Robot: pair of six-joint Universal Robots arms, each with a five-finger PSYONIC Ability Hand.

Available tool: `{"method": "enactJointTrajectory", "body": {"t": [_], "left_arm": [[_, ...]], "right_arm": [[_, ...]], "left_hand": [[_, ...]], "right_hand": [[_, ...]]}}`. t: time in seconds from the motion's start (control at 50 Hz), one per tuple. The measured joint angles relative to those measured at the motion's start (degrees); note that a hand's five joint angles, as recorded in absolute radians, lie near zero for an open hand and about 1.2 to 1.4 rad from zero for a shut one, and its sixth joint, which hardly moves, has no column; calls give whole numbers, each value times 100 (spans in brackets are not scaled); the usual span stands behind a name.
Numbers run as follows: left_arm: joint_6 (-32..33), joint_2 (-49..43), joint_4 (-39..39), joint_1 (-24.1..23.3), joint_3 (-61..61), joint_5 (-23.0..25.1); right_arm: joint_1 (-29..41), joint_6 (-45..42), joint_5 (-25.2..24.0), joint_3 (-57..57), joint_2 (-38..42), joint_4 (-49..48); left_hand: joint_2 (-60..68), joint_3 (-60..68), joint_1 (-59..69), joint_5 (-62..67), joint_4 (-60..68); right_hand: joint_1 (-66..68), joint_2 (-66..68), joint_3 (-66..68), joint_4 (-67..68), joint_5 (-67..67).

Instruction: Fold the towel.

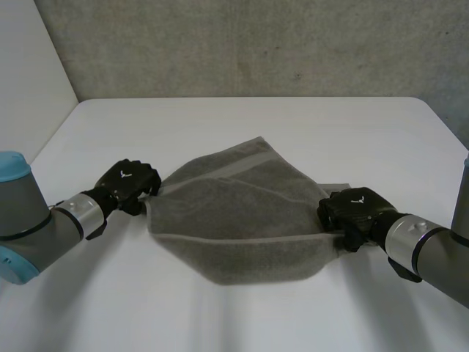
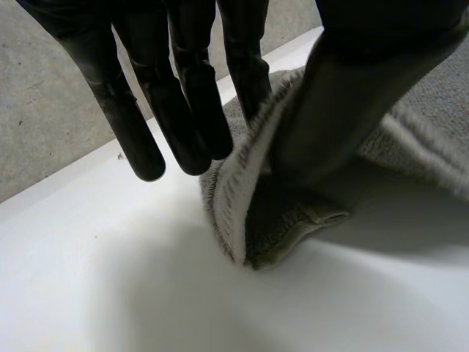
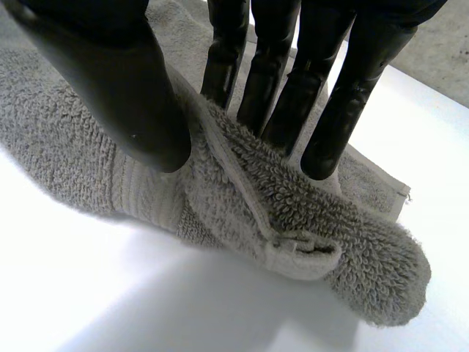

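As it sags, grey terry towel (image 1: 234,213): white table's (image 1: 256,117) centre.
Left hand (image 1: 128,183): pinches one end.
Right hand (image 1: 355,209): seemingly pinches other.
Tip: match edges.

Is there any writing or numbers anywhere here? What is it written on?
No words or numbers can be read.
left hand: a small white mark on its back, too small to make out.
right hand: the same kind of small white mark, too small to make out.
towel: plain grey, no writing to be seen.
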Motion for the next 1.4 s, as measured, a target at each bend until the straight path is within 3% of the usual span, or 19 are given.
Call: {"method": "enactJointTrajectory", "body": {"t": [0.12, 0.38, 0.44, 0.5, 0.6, 0.78, 0.88, 0.96, 1.08, 1.26, 1.4], "left_arm": [[1, -77, 18, 3, 120, -6], [37, -225, 48, 8, 251, -6], [37, -273, 40, 8, 267, -6], [35, -310, 11, 6, 272, -8], [6, -166, -38, -1, 286, -14], [-589, 1456, -373, -67, 583, -39], [-1536, 2549, -417, 7, 792, -59], [-2297, 3067, -311, 187, 871, -70], [-2685, 2886, -197, 345, 802, -76], [-2180, 1195, -317, 321, 1297, -130], [-1816, 197, -688, 57, 2975, -705]], "right_arm": [[56, 9, 3, 77, -131, -1], [347, 10, -5, 284, -232, -75], [407, 6, 9, 329, -199, -159], [433, 3, 52, 333, -169, -257], [421, 17, 104, 128, -277, -290], [305, 506, 108, -1346, -1403, -76], [17, 676, 18, -2328, -1562, 478], [-271, 461, -96, -2985, -1207, 1155], [-370, -255, -74, -3512, -459, 1798], [150, -881, 559, -4383, 781, 1651], [515, -848, 945, -5839, 1737, 1001]], "left_hand": [[692, 694, 490, 593, 742], [691, 694, 490, 593, 750], [825, 838, 624, 736, 890], [1155, 1191, 876, 1032, 1334], [1162, 1203, 877, 1034, 1366], [1180, 1234, 878, 1052, 1366], [1182, 1235, 879, 1075, 1367], [1181, 1236, 879, 1085, 1367], [1201, 1243, 879, 1085, 1368], [1260, 1294, 879, 1085, 1392], [1262, 1295, 882, 1088, 1393]], "right_hand": [[-1133, -1216, -1151, -1192, -1244], [-993, -1095, -1011, -1053, -976], [101, -21, 18, -14, 87], [2004, 1784, 1769, 1873, 1986], [2115, 1835, 2135, 2222, 2190], [2116, 2048, 2182, 2223, 2239], [2116, 2048, 2225, 2223, 2288], [2116, 2048, 2226, 2223, 2291], [2117, 2048, 2226, 2223, 2291], [2119, 2103, 2226, 2223, 2313], [2252, 2104, 2226, 2224, 2314]]}}
